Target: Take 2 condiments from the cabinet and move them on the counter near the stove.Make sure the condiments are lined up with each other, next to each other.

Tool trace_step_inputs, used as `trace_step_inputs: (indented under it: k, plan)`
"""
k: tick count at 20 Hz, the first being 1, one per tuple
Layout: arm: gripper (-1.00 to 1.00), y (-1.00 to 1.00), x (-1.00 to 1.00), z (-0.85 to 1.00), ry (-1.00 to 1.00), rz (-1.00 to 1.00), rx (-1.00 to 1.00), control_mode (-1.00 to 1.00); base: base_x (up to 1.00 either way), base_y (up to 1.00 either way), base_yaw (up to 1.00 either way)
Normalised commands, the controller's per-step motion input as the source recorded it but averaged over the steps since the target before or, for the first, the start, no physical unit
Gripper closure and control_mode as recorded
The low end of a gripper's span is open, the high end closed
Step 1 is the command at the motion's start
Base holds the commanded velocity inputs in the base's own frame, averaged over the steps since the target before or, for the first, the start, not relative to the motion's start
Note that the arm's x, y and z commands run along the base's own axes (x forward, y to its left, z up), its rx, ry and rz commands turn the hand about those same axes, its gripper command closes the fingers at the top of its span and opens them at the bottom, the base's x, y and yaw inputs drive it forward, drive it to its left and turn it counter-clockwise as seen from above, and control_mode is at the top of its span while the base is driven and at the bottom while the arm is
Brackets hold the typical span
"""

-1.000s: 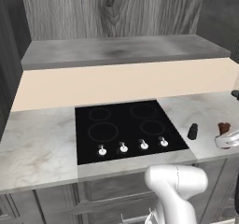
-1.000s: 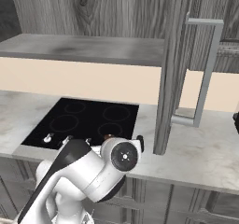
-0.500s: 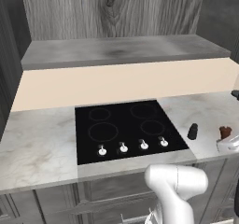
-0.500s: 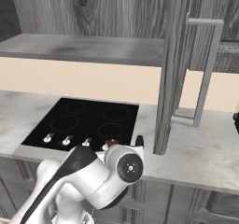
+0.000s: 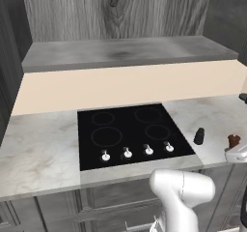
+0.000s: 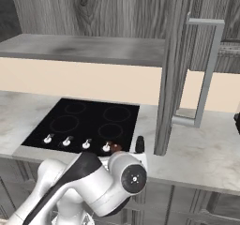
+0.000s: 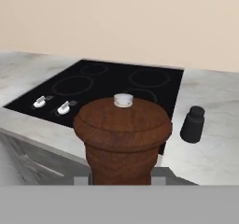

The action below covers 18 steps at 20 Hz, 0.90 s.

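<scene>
Pale marbled counter (image 5: 38, 149) runs under a plain beige backsplash (image 5: 120, 86), and above it we see the grey wood-grain cabinet (image 5: 116, 13) with its grey stone-like shelf (image 5: 125, 52). Set into the counter is the black stove (image 5: 130, 132), with four small white knobs (image 5: 136, 152) along its front edge.

Right of the stove, on the counter, stands the black shaker (image 5: 198, 136), upright and near the stove's right edge. Further to the right we see the reddish-brown pepper mill (image 5: 233, 140), also upright, apart from the black shaker.

From the hand view, the pepper mill is very close to the camera and its body goes down between the two grey finger tips (image 7: 83, 180). Our gripper (image 7: 122, 181) is closed narrow on the mill and holds it. We cannot tell whether the mill's base touches the counter. In this view the black shaker stands beyond the mill, to its right, beside the stove.

In the right base view an open cabinet door (image 6: 171, 69) with a long silver handle (image 6: 206, 74) stands over the counter.
</scene>
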Motion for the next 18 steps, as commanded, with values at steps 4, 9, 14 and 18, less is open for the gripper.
trace_step_inputs:
  k: [4, 9, 14, 18]
  plan:
    - [1.0, -0.11, 0.0, -0.08, 0.0, 0.04, 0.0, -1.0, 0.0, 0.0, 0.0]
    - [1.0, -0.17, 0.0, -0.07, 0.0, 0.06, 0.0, -1.0, 0.0, 0.0, 0.0]
    - [1.0, -0.19, 0.0, -0.06, 0.0, 0.11, 0.0, -1.0, 0.0, 0.0, 0.0]
    - [1.0, -0.16, 0.02, -0.07, 0.0, 0.1, 0.0, -1.0, 0.0, 0.0, 0.0]
